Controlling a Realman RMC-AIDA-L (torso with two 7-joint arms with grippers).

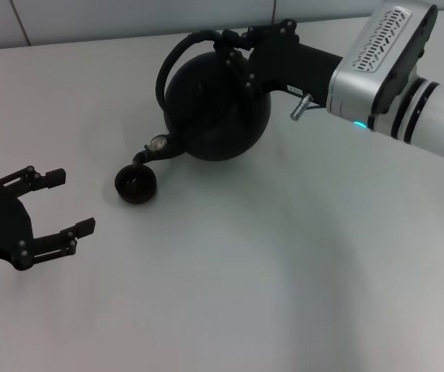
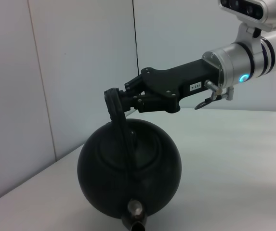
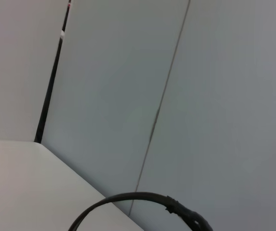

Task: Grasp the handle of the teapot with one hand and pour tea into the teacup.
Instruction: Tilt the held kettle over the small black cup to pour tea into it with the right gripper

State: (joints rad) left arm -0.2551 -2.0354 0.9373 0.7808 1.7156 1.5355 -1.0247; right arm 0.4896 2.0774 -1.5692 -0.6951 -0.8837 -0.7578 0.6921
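From the head view, the right pincer (image 1: 233, 48) is clamped on the handle (image 1: 177, 53) near its top, the arm reaching in from the robot's right. The teapot (image 1: 218, 105) hangs tipped, its spout (image 1: 153, 149) pointing down and toward the robot's left. The teacup (image 1: 135, 184) sits on the desk (image 1: 283, 279) just below and slightly left of the spout tip; the two look very close, though I cannot tell whether they touch. The pour turns on that line: spout mouth over cup mouth, with the pot's long axis running from the gripped handle down through the spout. The left pincer (image 1: 67, 203) rests low at the robot's left, jaws spread wide and holding nothing, near the cup but apart from it. Bare desk lies all around; the far desk edge sits behind the pot.

In the left wrist view, the right pincer (image 2: 123, 102) grips the handle (image 2: 116, 108) from the side, fingers closed around the hoop's crown. The teapot (image 2: 129, 171) faces this camera spout-first (image 2: 135, 211), seemingly lifted off the desk (image 2: 234, 159). The cup is out of frame here. I judge little further tilt is needed.

The right wrist view shows only an arc of the handle (image 3: 138, 197) against the wall, and a corner of desk (image 3: 27, 183).
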